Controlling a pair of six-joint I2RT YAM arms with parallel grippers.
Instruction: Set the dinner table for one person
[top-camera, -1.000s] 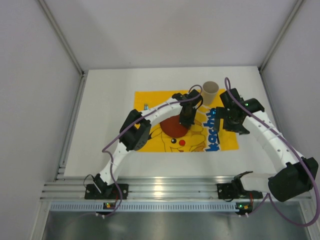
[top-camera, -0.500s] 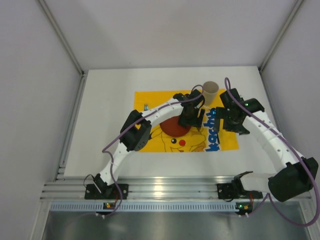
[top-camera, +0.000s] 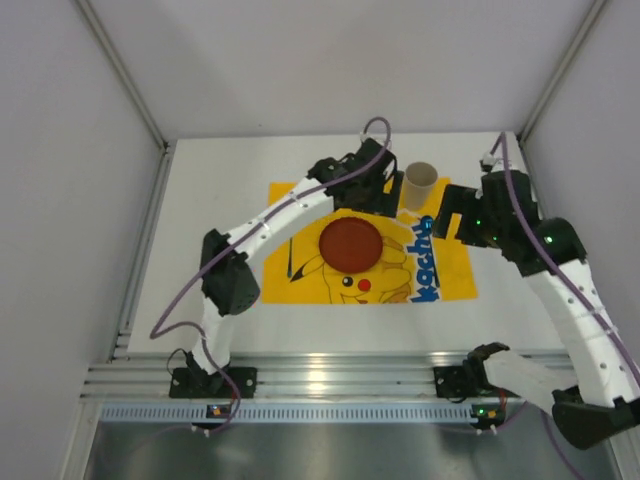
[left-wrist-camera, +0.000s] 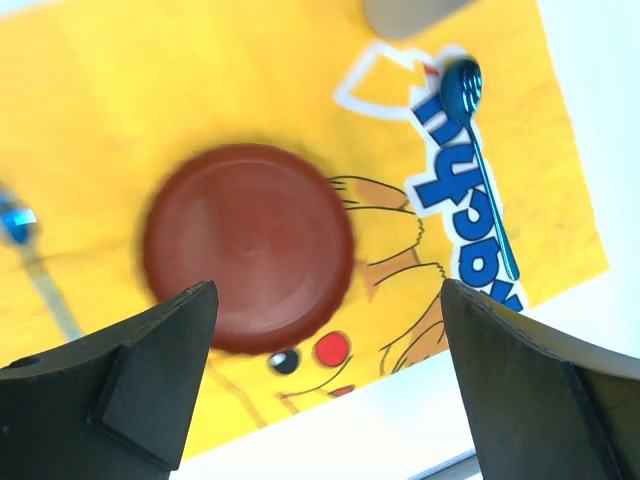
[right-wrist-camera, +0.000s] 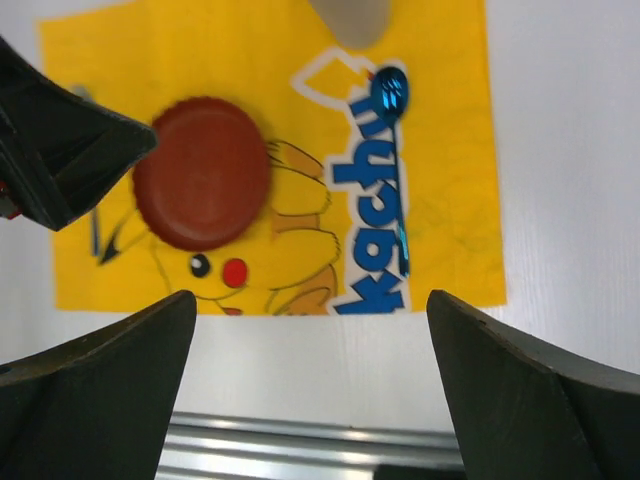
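Note:
On the white dinner table (top-camera: 215, 200) lies a yellow Pikachu-print mat (top-camera: 300, 205). A round red-brown plate (top-camera: 350, 243) (left-wrist-camera: 248, 245) (right-wrist-camera: 203, 187) sits free on the mat's middle. Along the mat's right side lies a blue spoon (left-wrist-camera: 485, 190) (right-wrist-camera: 398, 180), and a fork (top-camera: 290, 262) (left-wrist-camera: 18, 220) lies near its left side. A beige paper cup (top-camera: 420, 185) stands at the mat's far right corner. My left gripper (top-camera: 378, 192) (left-wrist-camera: 327, 295) hangs open above the plate's far side, holding nothing. My right gripper (top-camera: 452, 212) (right-wrist-camera: 310, 300) is open and empty above the mat's right edge.
A ribbed aluminium rail (top-camera: 320, 378) (right-wrist-camera: 300, 440) runs along the table's near edge, with both arm bases on it. Grey walls close in the left, far and right sides. Bare white tabletop lies left of the mat (top-camera: 210, 250) and in front of it (right-wrist-camera: 330, 365).
My left gripper has opened, let go of the plate, and lifted back toward the far side. The plate now lies uncovered on the mat. The right arm has risen and swung back.

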